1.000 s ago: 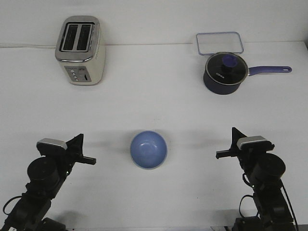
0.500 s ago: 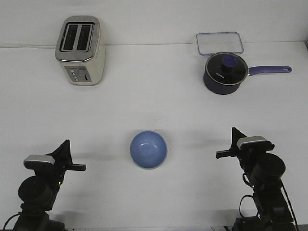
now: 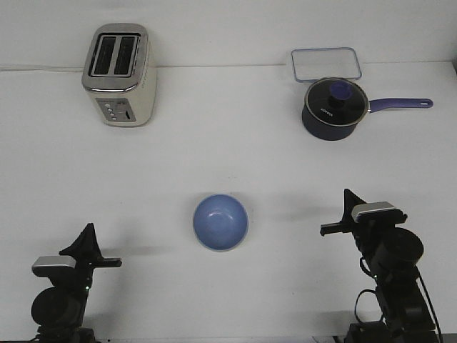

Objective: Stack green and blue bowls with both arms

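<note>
The light blue bowl [image 3: 221,221] sits upright on the white table [image 3: 228,157], between the two arms. No separate green bowl shows; only a thin pale edge appears under the blue bowl's near rim. My left gripper [image 3: 91,245] is low at the front left, well clear of the bowl and holding nothing. My right gripper [image 3: 347,209] is at the front right, also clear of the bowl and holding nothing. The jaws of both are shut.
A cream and silver toaster [image 3: 119,74] stands at the back left. A dark navy saucepan [image 3: 333,108] with a glass lid stands at the back right, its handle pointing right. A clear rectangular container lid [image 3: 325,64] lies behind it.
My left arm has drawn back and down towards the front left corner, away from the bowl. The right arm and the bowl have not moved.
</note>
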Action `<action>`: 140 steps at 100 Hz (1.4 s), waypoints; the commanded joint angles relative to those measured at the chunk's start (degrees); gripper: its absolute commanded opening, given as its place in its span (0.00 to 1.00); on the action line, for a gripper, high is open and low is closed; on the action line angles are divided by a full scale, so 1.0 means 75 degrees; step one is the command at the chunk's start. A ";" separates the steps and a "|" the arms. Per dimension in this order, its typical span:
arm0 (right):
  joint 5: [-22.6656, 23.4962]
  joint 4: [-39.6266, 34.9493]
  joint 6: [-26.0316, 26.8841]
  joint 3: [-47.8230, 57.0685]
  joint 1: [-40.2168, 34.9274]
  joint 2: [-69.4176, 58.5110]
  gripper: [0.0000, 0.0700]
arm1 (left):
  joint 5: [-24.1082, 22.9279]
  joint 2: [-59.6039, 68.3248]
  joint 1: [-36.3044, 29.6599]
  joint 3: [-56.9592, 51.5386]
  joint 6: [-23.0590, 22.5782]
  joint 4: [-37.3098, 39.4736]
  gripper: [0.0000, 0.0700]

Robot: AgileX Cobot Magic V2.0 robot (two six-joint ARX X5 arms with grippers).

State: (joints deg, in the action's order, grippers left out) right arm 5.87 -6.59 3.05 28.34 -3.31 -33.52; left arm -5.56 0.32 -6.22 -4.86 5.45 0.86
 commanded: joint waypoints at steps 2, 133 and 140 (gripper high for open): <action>0.0009 0.0105 0.0044 0.0076 -0.0006 -0.0029 0.00 | 0.0154 -0.0020 0.0000 0.0131 -0.0038 0.0210 0.02; 0.0009 0.0105 0.0044 0.0076 -0.0006 -0.0029 0.00 | 0.0755 -0.0020 0.0134 0.0539 -0.0061 0.0807 0.02; 0.0009 0.0105 0.0044 0.0076 -0.0006 -0.0029 0.00 | 0.0755 -0.0020 0.0134 0.0539 -0.0061 0.0807 0.02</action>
State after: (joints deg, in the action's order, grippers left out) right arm 5.87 -6.52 3.05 28.34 -3.31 -33.52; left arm -0.01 0.30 -5.26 -1.93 5.41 6.02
